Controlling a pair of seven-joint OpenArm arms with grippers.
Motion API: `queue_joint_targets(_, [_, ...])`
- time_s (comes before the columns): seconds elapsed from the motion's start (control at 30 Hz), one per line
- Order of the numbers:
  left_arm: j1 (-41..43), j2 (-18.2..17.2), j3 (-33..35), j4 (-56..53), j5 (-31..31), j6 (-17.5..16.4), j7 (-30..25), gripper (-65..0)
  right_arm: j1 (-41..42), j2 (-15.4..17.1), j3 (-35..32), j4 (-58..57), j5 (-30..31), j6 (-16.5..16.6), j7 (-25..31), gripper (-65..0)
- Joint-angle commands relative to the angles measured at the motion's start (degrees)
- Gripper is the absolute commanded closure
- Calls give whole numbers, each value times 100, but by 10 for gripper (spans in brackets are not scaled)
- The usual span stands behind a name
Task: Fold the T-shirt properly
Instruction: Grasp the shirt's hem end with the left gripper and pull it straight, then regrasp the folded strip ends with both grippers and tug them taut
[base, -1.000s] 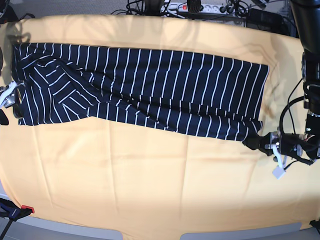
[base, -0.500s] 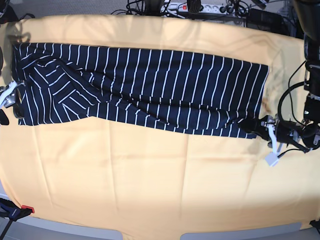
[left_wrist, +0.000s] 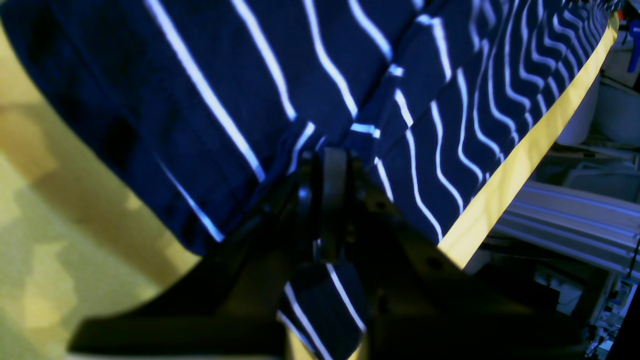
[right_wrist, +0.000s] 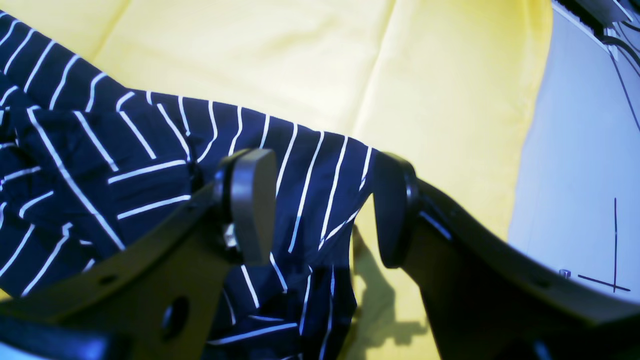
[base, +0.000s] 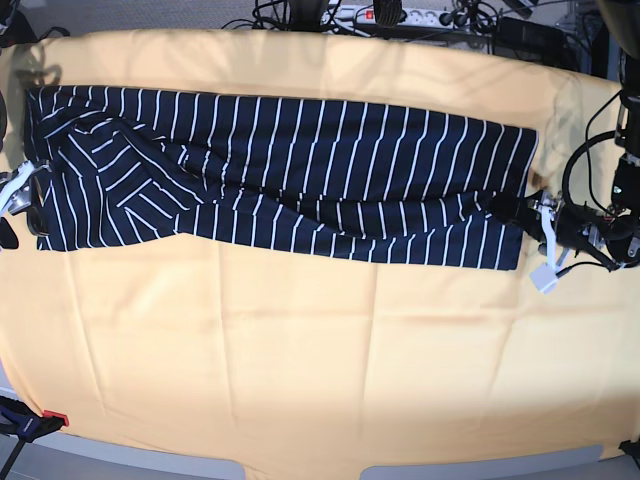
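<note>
The navy white-striped T-shirt (base: 280, 180) lies in a long folded band across the far half of the table. My left gripper (base: 512, 212) is at the shirt's right end. In the left wrist view the left gripper (left_wrist: 327, 167) is shut on a fold of the shirt (left_wrist: 240, 75), and a pinched strip hangs below the jaws. My right gripper (base: 32, 208) is at the shirt's left end. In the right wrist view the right gripper (right_wrist: 322, 205) is open, with the shirt's corner (right_wrist: 310, 165) lying between its fingers (right_wrist: 250, 200).
A yellow-orange cloth (base: 300, 350) covers the whole table. Cables and a power strip (base: 380, 14) lie behind the far edge. A red-tipped clamp (base: 50, 418) sits at the front left corner. Metal framing (left_wrist: 575, 215) lies past the cloth's edge.
My left gripper has moved toward the far side with the shirt's right lower corner, so the near edge now runs straighter. The right gripper has stayed in place.
</note>
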Motion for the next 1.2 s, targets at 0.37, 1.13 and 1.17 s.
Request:
queue_joint_targets(0.37, [-162,-125,-50,52,1370,-47,-1016,0,61,144,59,66,46,-4,46,-332])
queue_joint_targets(1.13, [-111,-551,-1314,-33,361,656,-310,-390,59,144,59,63,44,-4,61,-332])
queue_joint_targets(1.17, [-46,-549,-1486,-76,621,793,-511,-390,59,142,59,66,46,-4,63,-332])
